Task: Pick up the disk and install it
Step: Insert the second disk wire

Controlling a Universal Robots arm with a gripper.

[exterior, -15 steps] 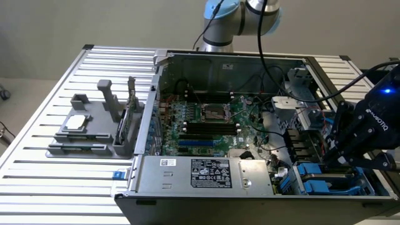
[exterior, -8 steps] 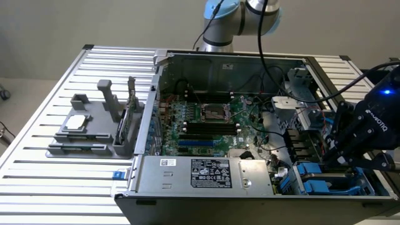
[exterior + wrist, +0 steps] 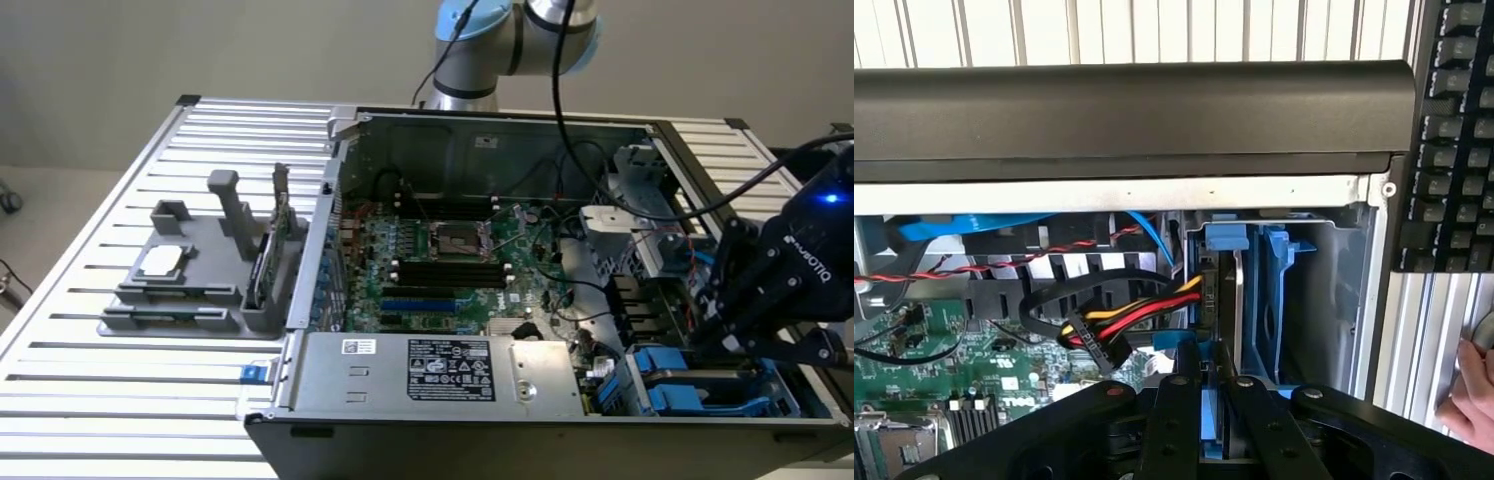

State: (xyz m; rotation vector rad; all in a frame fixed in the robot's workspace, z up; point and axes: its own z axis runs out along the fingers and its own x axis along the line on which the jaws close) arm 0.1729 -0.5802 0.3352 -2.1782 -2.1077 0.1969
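My gripper (image 3: 731, 345) hangs over the drive bay corner of the open computer case (image 3: 534, 420), at the exterior view's right. In the wrist view, the two black fingers (image 3: 1172, 420) stand close together on a thin upright slab with a blue carrier edge. This is the disk (image 3: 1226, 300), seen edge-on. It stands between the blue plastic rails of the drive bay (image 3: 1279, 300), with its far end by a blue tab. My gripper (image 3: 1214, 378) is shut on the disk's near edge. The disk's labelled face is hidden.
A red, yellow and black power cable bundle (image 3: 1124, 318) lies right beside the bay. The motherboard (image 3: 441, 260) and grey power supply box (image 3: 454, 370) fill the case. A grey fixture with a small chip (image 3: 163, 262) sits at the exterior view's left. A hand (image 3: 1469, 400) and keyboard (image 3: 1454, 130) lie beyond the case.
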